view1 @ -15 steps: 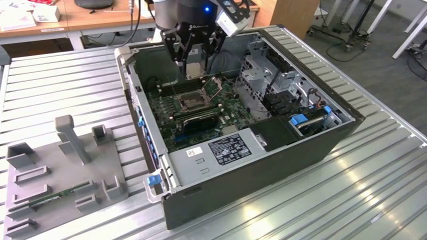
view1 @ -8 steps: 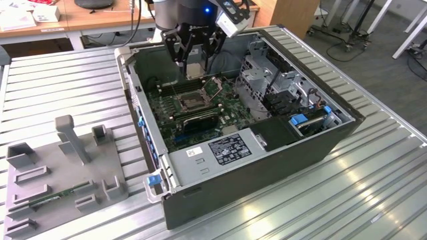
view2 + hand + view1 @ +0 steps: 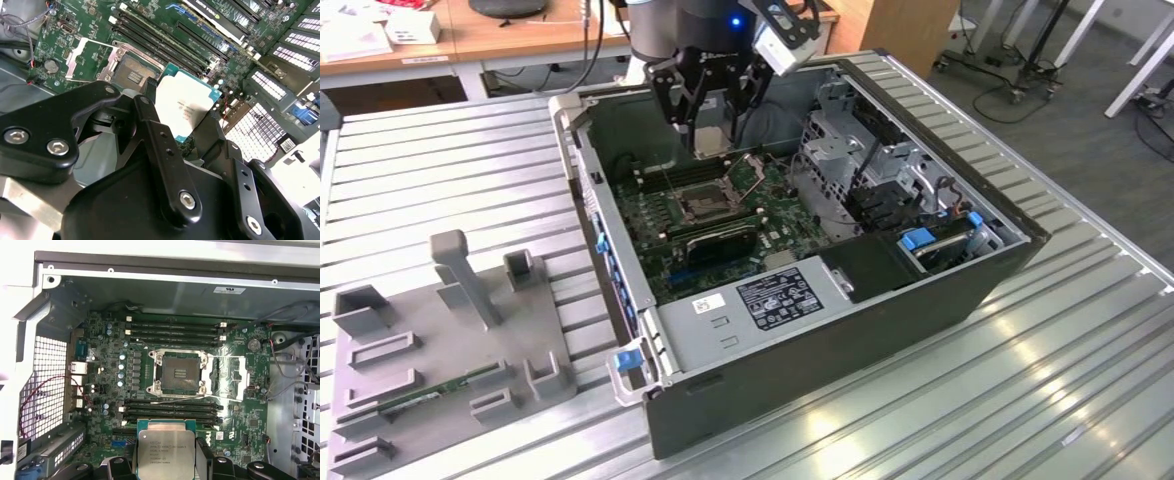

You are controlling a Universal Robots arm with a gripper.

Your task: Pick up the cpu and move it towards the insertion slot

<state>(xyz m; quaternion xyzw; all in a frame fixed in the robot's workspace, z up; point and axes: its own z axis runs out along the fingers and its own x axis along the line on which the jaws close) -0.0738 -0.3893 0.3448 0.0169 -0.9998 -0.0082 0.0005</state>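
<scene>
The cpu is a flat square chip with a silvery face. It hangs above the motherboard, with my gripper shut on its edges. In the first wrist view the cpu sits between my black fingers, short of the insertion slot. That slot is a square socket with a silver frame and a dark centre. Its load plate is swung open beside it. In the second wrist view the cpu hovers next to the insertion slot. In the exterior view the insertion slot lies nearer the camera than the cpu.
The open computer case lies on a slatted metal table. Long black memory slots flank the socket. A drive cage and a power supply crowd the case. On the exterior view's left, a grey fixture holds a green memory stick.
</scene>
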